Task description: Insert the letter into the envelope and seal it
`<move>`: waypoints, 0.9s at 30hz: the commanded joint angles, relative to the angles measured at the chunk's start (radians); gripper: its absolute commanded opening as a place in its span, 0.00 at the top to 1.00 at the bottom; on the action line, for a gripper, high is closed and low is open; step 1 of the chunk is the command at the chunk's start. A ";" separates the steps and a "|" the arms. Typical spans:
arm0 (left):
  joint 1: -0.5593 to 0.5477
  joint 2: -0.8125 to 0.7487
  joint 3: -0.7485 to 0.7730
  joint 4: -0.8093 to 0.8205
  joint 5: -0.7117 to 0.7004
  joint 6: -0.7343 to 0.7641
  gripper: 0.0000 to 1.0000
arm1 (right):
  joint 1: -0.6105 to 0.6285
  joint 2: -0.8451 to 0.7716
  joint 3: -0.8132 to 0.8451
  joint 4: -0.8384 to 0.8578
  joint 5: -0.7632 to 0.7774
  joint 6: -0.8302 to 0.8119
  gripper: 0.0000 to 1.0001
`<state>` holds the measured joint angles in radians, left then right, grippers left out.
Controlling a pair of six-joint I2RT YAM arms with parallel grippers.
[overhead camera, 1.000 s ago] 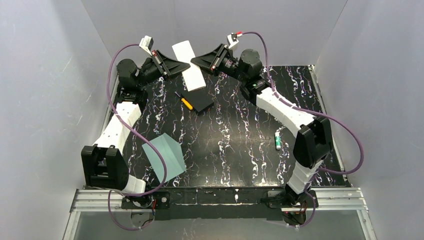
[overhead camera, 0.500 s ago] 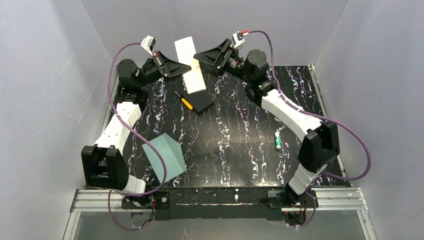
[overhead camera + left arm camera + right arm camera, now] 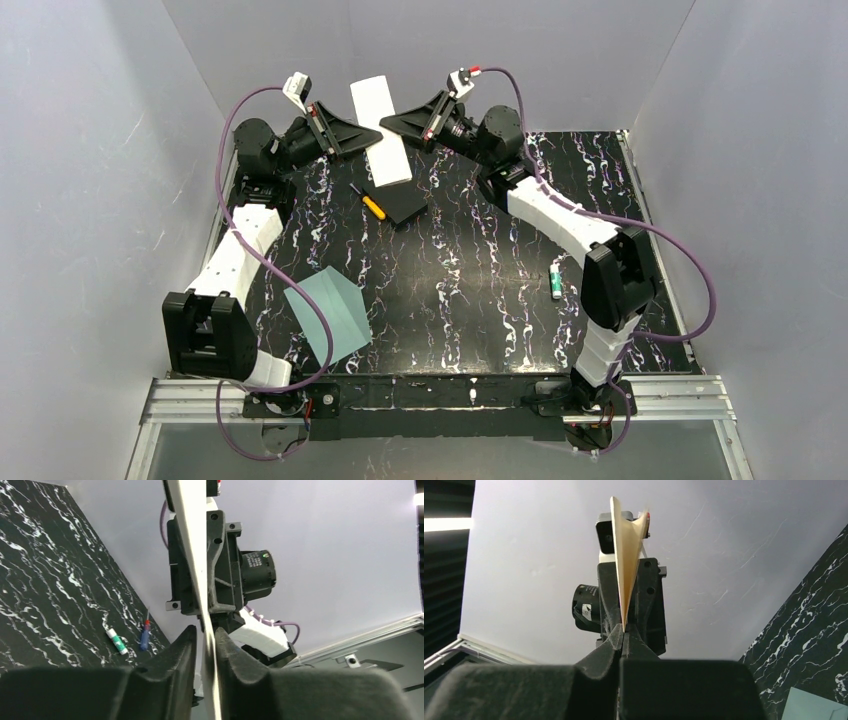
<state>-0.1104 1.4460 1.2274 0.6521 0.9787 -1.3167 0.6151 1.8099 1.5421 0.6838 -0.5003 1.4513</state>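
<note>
1. Currently, the letter hangs in the air at the far side of the table, between the tips of the two grippers. The envelope lies flat near the left arm's base, well apart from it.
2. The right gripper is clamped tight on one edge of the sheet. It seems to hold only a thin margin, so a tug could pull the paper free.
3. The left gripper has its fingers a sliver apart with the sheet's edge running between them. I cannot tell whether they grip it. If not, the right alone carries the sheet, which may swing or droop.
4. Seen from the right wrist, the letter bows open beyond the pinch. Arms pulling against each other could crease or tear it.
5. If dropped, it could land on the pad and screwdriver below, which would make it awkward to pick up again.
</note>
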 commanded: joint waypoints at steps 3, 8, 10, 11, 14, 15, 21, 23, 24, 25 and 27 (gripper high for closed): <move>0.000 -0.128 -0.103 -0.172 -0.056 0.120 0.61 | -0.003 -0.102 0.031 -0.263 0.126 -0.318 0.99; -0.002 -0.231 -0.149 -1.061 -0.457 0.576 0.36 | -0.008 -0.121 0.030 -0.743 0.331 -0.705 0.99; -0.003 -0.224 -0.165 -1.276 -0.601 0.646 0.30 | -0.010 -0.130 -0.027 -0.828 0.393 -0.779 0.99; -0.003 -0.220 -0.188 -1.338 -0.639 0.661 0.28 | -0.009 -0.137 -0.055 -0.834 0.397 -0.803 0.99; -0.009 -0.193 -0.264 -1.357 -0.672 0.639 0.25 | -0.008 -0.156 -0.134 -0.848 0.398 -0.837 0.99; -0.019 -0.170 -0.271 -1.361 -0.682 0.632 0.25 | -0.009 -0.162 -0.155 -0.851 0.400 -0.841 0.99; -0.100 0.031 -0.183 -1.520 -0.848 0.577 0.33 | -0.008 -0.228 -0.248 -0.861 0.458 -0.862 0.99; -0.118 0.077 -0.150 -1.544 -0.886 0.562 0.35 | -0.008 -0.258 -0.274 -0.856 0.476 -0.867 0.99; -0.129 0.104 -0.130 -1.554 -0.909 0.559 0.35 | -0.008 -0.270 -0.287 -0.854 0.485 -0.874 0.99; -0.140 0.133 -0.110 -1.567 -0.926 0.557 0.36 | -0.008 -0.286 -0.302 -0.848 0.491 -0.876 0.99; -0.161 0.193 -0.059 -1.596 -0.961 0.558 0.38 | -0.008 -0.316 -0.332 -0.832 0.508 -0.876 0.99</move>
<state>-0.2375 1.5719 1.0615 -0.8349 0.1448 -0.7486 0.6083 1.5997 1.2407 -0.1970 -0.0547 0.6109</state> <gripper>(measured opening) 0.635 0.029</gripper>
